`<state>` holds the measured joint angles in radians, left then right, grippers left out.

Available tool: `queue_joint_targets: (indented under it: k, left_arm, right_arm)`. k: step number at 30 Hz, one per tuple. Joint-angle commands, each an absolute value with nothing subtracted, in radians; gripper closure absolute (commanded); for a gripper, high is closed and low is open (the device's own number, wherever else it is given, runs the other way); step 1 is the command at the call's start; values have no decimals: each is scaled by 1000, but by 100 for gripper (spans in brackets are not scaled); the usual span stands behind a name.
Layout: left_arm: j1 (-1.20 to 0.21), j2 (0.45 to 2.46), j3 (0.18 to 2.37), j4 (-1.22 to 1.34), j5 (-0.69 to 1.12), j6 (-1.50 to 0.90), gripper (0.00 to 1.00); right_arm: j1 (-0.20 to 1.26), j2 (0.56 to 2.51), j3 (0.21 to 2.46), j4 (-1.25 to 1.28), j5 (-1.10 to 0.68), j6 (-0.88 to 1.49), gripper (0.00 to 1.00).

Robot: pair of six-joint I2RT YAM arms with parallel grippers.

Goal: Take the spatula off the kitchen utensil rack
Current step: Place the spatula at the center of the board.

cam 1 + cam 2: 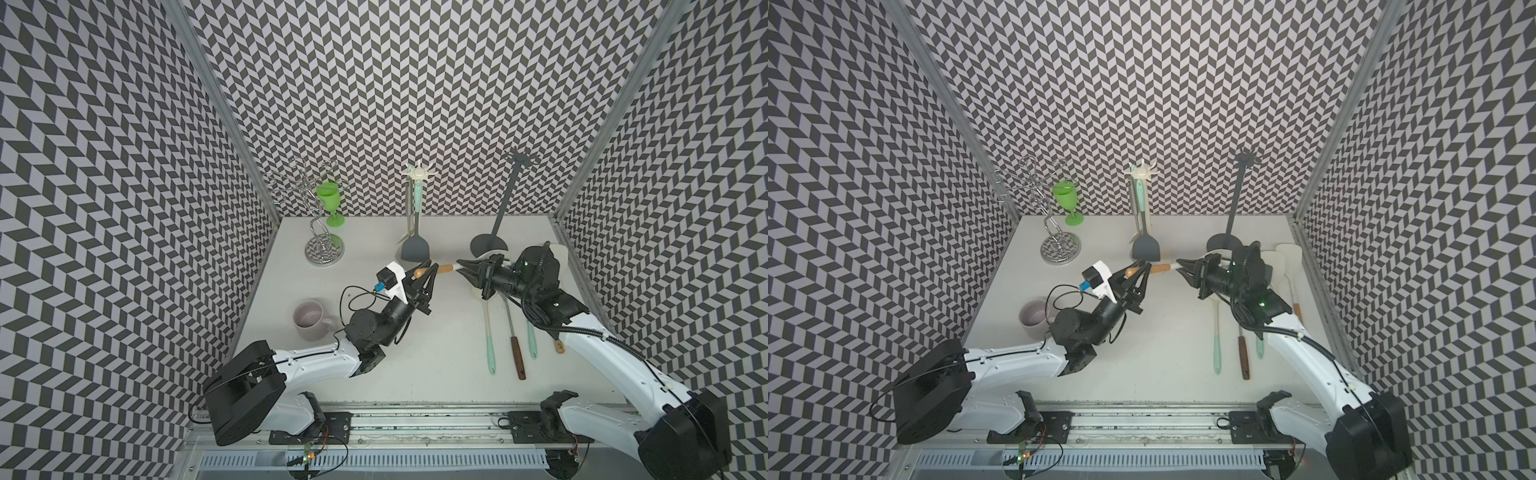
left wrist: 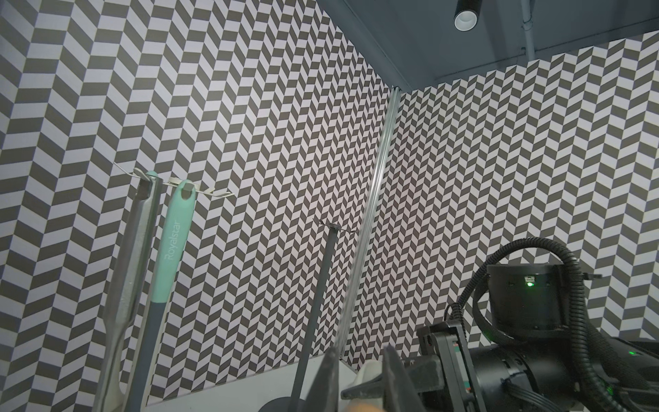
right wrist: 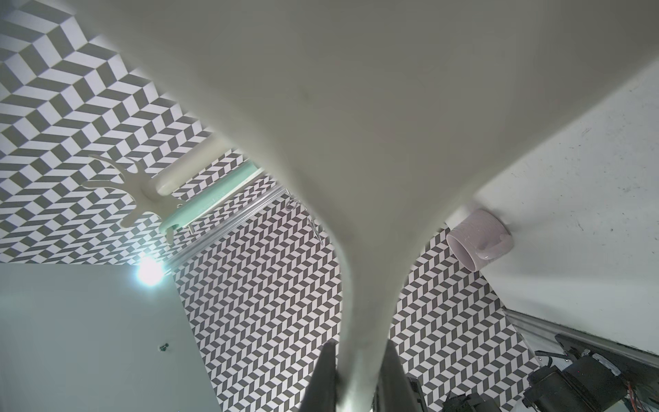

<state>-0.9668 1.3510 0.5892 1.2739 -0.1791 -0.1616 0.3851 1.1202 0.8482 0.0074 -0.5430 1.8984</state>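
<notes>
The spatula (image 1: 445, 269) is already off the rack (image 1: 419, 174). It sits tilted, handle end up, just in front of the rack's foot, on the robot's side, bridged between both arms. It is well clear of the table.

The left gripper (image 1: 431, 270) is clamped on the wooden handle near its butt end. The right gripper (image 1: 460, 267) is closed on the cream neck. In the right wrist view both fingers (image 3: 326, 374) press against the neck and the blade fills the frame. With both arms holding it, I read this as a handover from left to right.

Doing it well:
- Don't let go with the left until the right's pinch is seated. The neck tapers, so it could slip toward the thin part.
- Open the left wide, then back off along the handle's line. Any sideways tug levers the spatula in the right's pinch.
- The grey turner (image 1: 414, 248) hangs on the rack with its blade right behind the handle. Keep the handle from swinging back into it, since a knock could rock the rack.
- The right holds next to the heavy end, so sag should be small, but expect some handle droop.
- A likely put-down spot is by the loose utensils (image 1: 517, 357), right of the rack and nearer the robot. Go in low and flat.
</notes>
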Motion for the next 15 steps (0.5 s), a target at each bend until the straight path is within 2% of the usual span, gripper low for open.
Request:
queue_joint_targets:
  k: [1,3,6,8,12,15]
  left_arm:
    - [-979,1300,607,1255,-156,-213,68]
    - [-979,1283,620,1183,-161,-235,48]
    - [-978,1247,631,1073,-169,-259,25]
    - [-977,1213,630,1003,-186,-275,14]
    - [-958,1138,667,753,-229,-323,0]
    - [-905,1120,713,547,-196,-375,0]
  right_arm:
    - [388,1095,883,-47,-428,1769,100]
    - [384,1094,890,-84,-380,1724,100]
    - [378,1098,891,-131,-309,1656,100]
    - [377,1103,892,-167,-258,1599,100]
    - [376,1132,934,-276,-158,1403,100]
    - [377,1172,980,-372,-85,1225,100]
